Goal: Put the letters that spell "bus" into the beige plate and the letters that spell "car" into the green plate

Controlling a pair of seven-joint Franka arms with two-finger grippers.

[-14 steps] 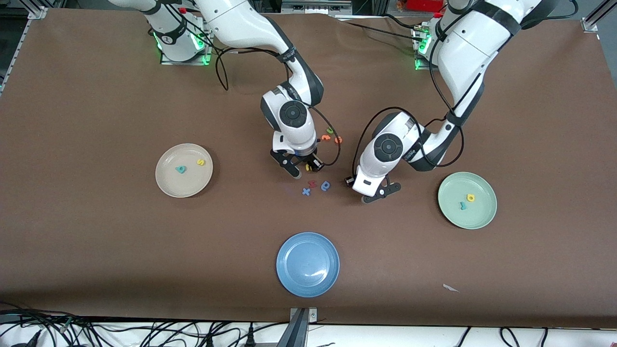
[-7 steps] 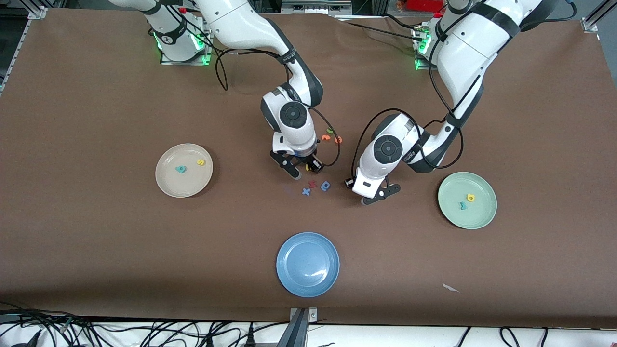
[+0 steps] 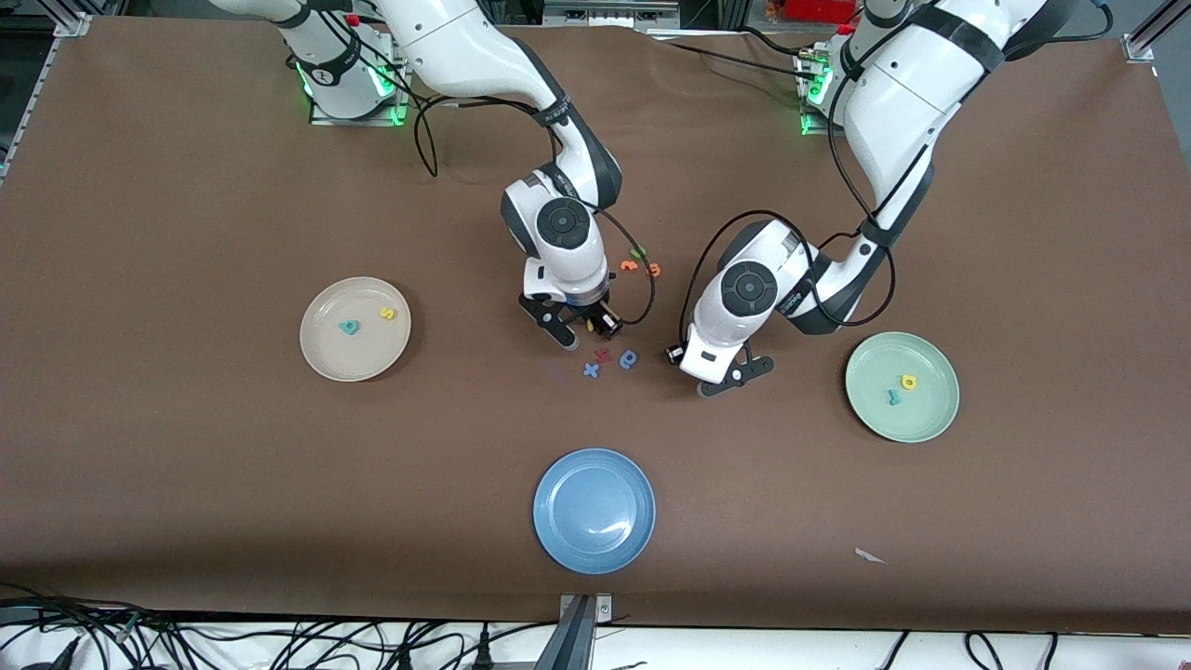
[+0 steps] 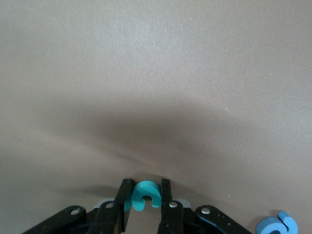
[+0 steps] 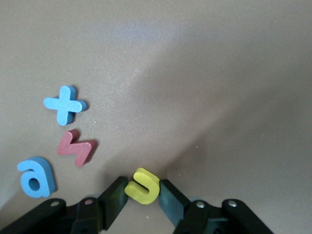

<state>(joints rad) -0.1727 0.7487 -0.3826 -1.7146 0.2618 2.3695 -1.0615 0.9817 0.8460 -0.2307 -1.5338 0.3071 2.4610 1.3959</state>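
1. Brown matte paper covers the table (image 3: 186, 484); a glossy round blue plate (image 3: 594, 510) lies nearest the camera with open room all around it.
2. Mid-table, the beige plate (image 3: 321, 358) holds a teal "b" (image 3: 349, 327) and yellow "u" (image 3: 388, 314); the green plate (image 3: 921, 419) holds a yellow "a" (image 3: 908, 381) and teal "r" (image 3: 893, 398).
3. Between the plates lie a blue cross (image 5: 64, 104), a red zigzag (image 5: 74, 147) and a blue letter (image 5: 35, 176).
4. Left gripper (image 4: 146, 202) is clamped on the teal "c" (image 4: 145, 193) at the table.
5. Right gripper (image 5: 141, 197) has its fingers against the foam yellow "s" (image 5: 143, 185).
6. Orange letters (image 3: 640, 267) lie farthest.
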